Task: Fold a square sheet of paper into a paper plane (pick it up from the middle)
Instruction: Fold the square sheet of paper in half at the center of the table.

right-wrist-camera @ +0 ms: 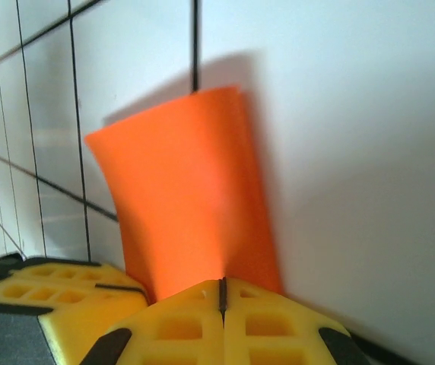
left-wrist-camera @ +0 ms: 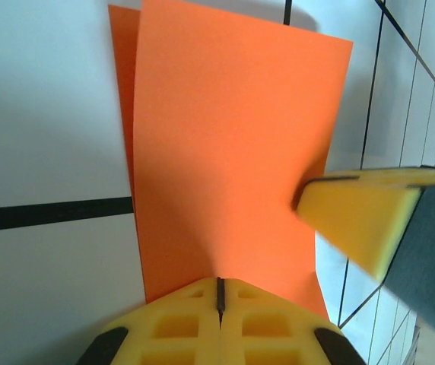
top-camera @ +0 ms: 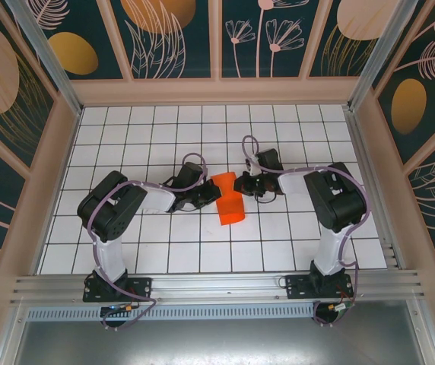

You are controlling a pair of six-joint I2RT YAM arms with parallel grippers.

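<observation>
1. Square sheet of paper [top-camera: 231, 207]: orange-red, near the middle of the white gridded worktop [top-camera: 164, 137], between the tips of the two arms. It does not lie flat. It is doubled over and bowed, and its near part curls up off the tiles.
2. Left fingers [left-wrist-camera: 176, 323]: pressed together, with only a thin dark seam between the pads. The sheet's near edge runs in at that seam, which reads as a pinch on the paper's edge.
3. Left wrist view, edges: two layers show, with a darker strip of the under layer along the left side. The far edge is straight and the far right corner is sharp.
4. Right fingers [right-wrist-camera: 267, 323]: pressed together, seam closed. The sheet rises from their tips in an arch and throws a shadow on the worktop beyond. This reads as a pinch on the opposite edge.
5. Spacing: the two pairs sit near each other. One right finger overlaps the sheet's right edge in the left wrist view. A left finger lies just beside the right tips in the right wrist view.
6. Room, top view: white tiles run on from the sheet to the back wall [top-camera: 217, 91] and to both side walls, well apart from the arms. The metal rail [top-camera: 217, 283] lies at the near edge by the arm bases.
</observation>
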